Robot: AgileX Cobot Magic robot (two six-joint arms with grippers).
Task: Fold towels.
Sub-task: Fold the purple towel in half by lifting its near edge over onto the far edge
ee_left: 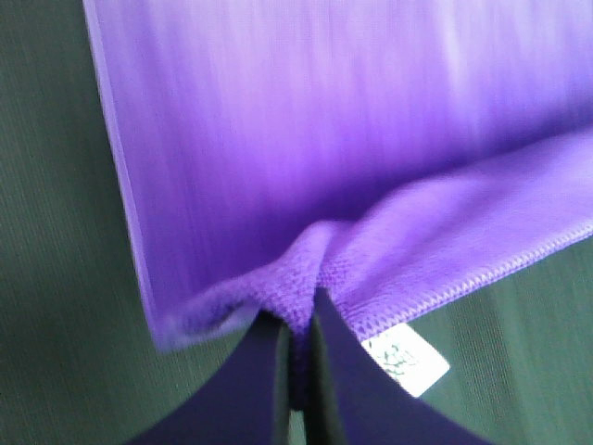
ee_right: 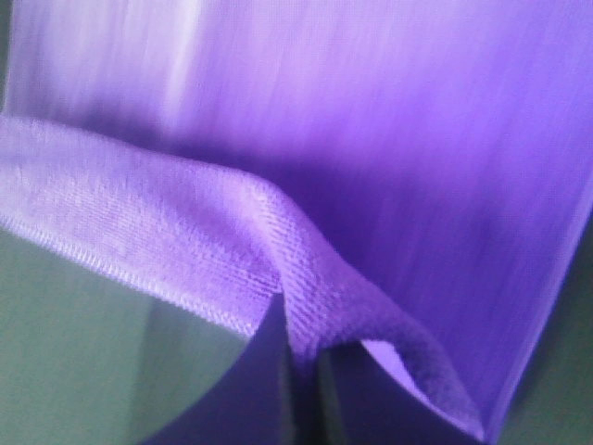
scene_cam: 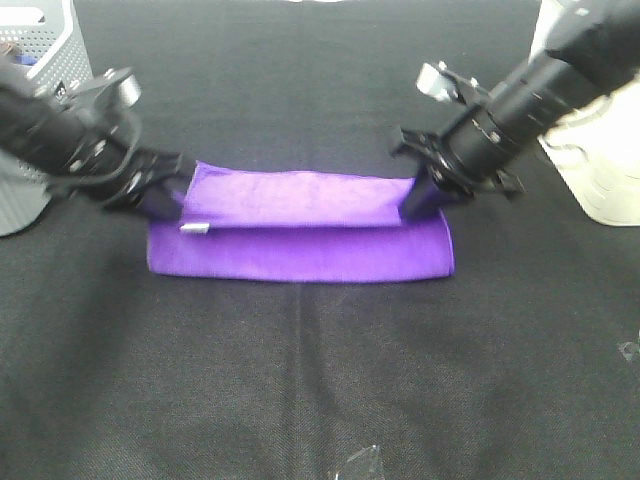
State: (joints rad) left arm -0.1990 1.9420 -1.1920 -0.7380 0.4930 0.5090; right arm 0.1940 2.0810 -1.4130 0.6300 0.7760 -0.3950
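Towel (scene_cam: 300, 255) lies mid-table (scene_cam: 320, 390), part-folded, one layer draped over the other. Left gripper (scene_cam: 163, 198) is clamped on its ten o'clock corner and right gripper (scene_cam: 424, 196) is pinching the two o'clock corner. The white tag (scene_cam: 194, 228) sits at nine o'clock.

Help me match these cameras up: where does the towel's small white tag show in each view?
Exterior high: white tag at the towel's left end, by the left gripper.
Left wrist: tag beside the left gripper's shut tips, on the stitched hem.
Right wrist: not in it.
Shared landmark: the towel's stitched hem.
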